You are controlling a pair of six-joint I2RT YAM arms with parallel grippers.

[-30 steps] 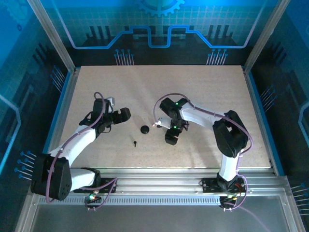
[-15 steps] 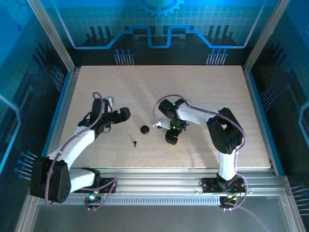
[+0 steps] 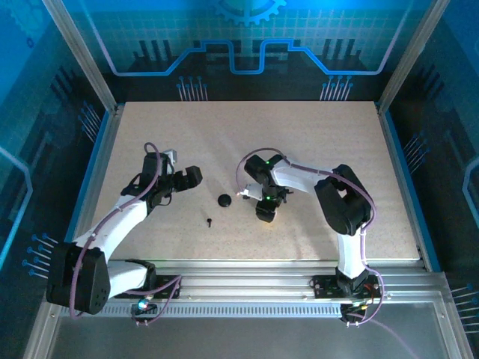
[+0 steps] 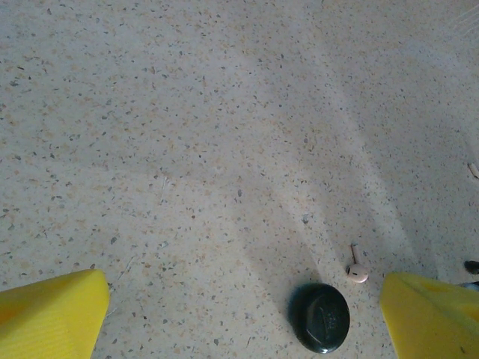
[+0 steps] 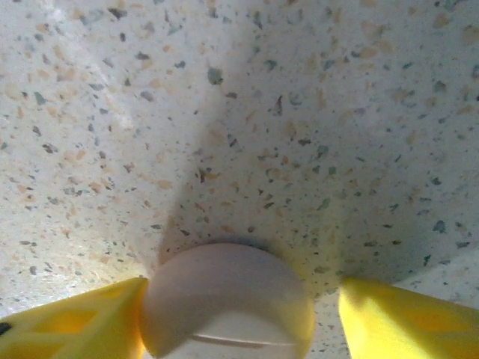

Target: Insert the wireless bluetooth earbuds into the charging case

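Seen from above, the charging case lies on the table with 1 tiny black earbud just nearer, between the left gripper and right gripper; the left wrist camera shows yellow fingers spread wide and empty, the case near the right-hand one; the right wrist camera shows jaws part-open around a pale rounded object, which touches only 1 of them.

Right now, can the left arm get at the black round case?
Probably yes. The left gripper is open, and the black round case lies uncovered on the table between its fingers in the wrist view; a pale piece sits beside it.
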